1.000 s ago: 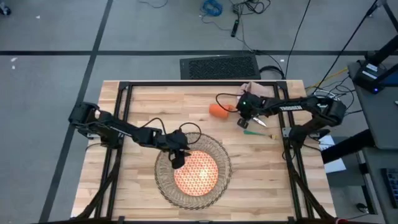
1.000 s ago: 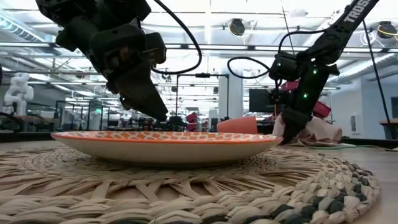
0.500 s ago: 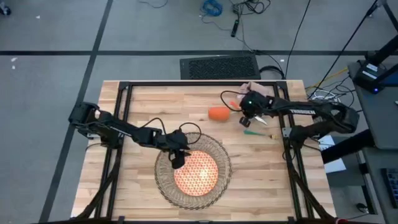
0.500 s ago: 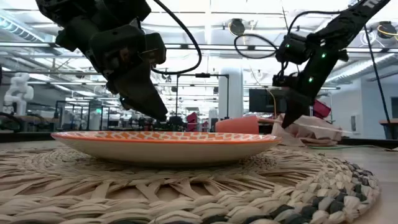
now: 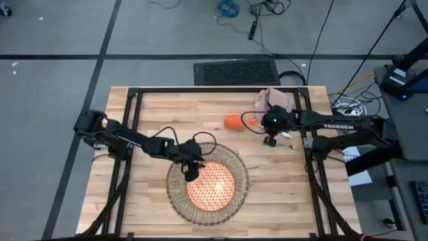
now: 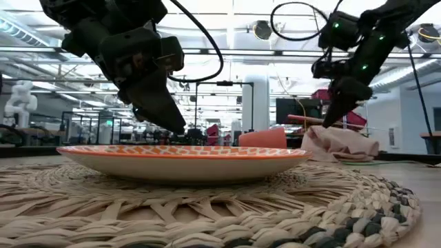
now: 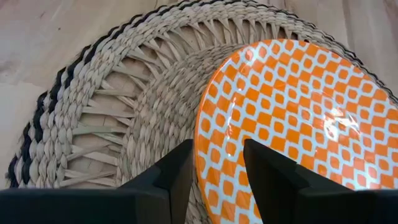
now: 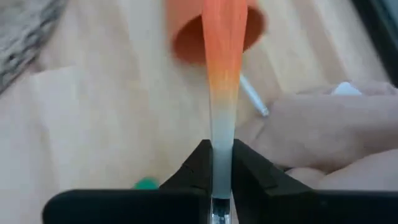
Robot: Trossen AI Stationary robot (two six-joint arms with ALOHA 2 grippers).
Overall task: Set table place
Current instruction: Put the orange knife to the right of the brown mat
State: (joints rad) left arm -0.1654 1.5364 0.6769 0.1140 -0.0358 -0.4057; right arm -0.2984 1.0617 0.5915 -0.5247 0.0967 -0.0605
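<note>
Since the earlier frames, the right gripper (image 5: 271,131) has lifted away from the wood and drawn back toward the table's right edge, carrying an orange-handled piece of cutlery (image 8: 222,81) with it; the left arm has not moved. On the table (image 5: 154,114), the woven placemat (image 5: 180,197) lies at the near middle with the orange-patterned plate (image 5: 217,191) sitting inside it, roughly centred. Behind it, the beige napkin (image 5: 275,99) is bunched at the far right edge, and the orange cup (image 5: 233,121) lies on its side nearby. A green-handled utensil (image 8: 147,183) rests on the wood under the right gripper, though its shape is too blurred to name. Right fingers (image 8: 196,163) are clamped on the orange-handled cutlery's pale end. The left gripper (image 7: 217,168) hovers over the plate's rim, jaws parted, holding nothing.
</note>
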